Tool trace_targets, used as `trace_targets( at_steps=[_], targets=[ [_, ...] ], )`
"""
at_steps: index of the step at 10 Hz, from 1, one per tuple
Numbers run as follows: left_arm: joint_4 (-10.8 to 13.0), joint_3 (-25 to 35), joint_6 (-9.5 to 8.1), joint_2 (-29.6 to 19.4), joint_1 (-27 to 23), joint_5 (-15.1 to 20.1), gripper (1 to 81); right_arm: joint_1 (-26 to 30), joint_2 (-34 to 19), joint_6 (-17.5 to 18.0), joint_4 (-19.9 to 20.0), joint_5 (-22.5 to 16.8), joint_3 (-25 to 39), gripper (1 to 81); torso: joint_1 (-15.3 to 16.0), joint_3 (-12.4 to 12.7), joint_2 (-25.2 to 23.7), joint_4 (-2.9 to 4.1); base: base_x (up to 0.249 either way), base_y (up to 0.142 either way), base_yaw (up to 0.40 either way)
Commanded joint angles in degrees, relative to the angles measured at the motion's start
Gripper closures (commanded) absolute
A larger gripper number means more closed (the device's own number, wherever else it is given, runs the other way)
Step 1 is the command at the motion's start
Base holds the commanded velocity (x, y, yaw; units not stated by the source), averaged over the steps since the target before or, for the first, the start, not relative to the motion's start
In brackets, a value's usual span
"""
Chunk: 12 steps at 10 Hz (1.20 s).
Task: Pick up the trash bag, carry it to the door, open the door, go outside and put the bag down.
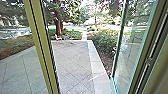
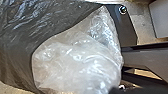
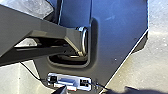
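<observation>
Bag: large and near in your left wrist view, dark film meeting clear, crumpled plastic point(image 2: 77, 65) along a curved edge.
Left gripper point(image 2: 120, 90): just beside the clear plastic; you cannot tell whether it is apart, together or clamped on the bag point(image 2: 17, 40).
Right gripper point(image 3: 95, 91): well apart from the bag; you cannot tell whether it is apart or together.
Crumpled plastic: seen also in your right wrist view, beyond the robot's bar point(image 3: 45, 37), on the side away from the right gripper.
Plate: the robot's own, dark; in your left wrist view the clear plastic covers part of it point(image 2: 125, 27).
Door point(image 1: 132, 47): glass, open, on your right in the head view.
Post point(image 1: 41, 47): yellow-green, slanting on your left, with the open way between it and the door.
Yard point(image 1: 72, 60): ahead of you, paved in diagonal slabs, with a paler border point(image 1: 98, 67) along its right side.
Planting: bushes point(image 1: 105, 41) beyond the border, a tree trunk point(image 1: 59, 26) farther off.
</observation>
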Motion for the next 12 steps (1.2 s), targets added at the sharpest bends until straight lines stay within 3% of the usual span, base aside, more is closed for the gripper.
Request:
trace_targets(
  at_steps=[1, 9, 12],
  targets=[
    [0.3, 0.3, 0.27, 0.2, -2.2, 3.2, 81.1, 1.5, 0.3, 0.1, -0.4, -2.5, 0.2, 1.0, 0.0, 0.0, 0.0, 0.0, 0.0, -0.093, 0.0],
    [0.3, 0.3, 0.27, 0.4, -2.3, 3.2, 81.1, 1.5, 0.4, 0.0, -0.6, -2.5, 0.2, 1.0, 0.0, 0.0, 0.0, 0.0, 0.0, -0.091, 0.0],
    [0.4, 0.3, 0.27, 0.4, -2.2, 3.4, 81.1, 1.4, 0.3, 0.0, -0.7, -2.6, 0.2, 1.0, 0.0, 0.0, 0.0, 0.0, 0.0, 0.0, 0.0]
  ],
)
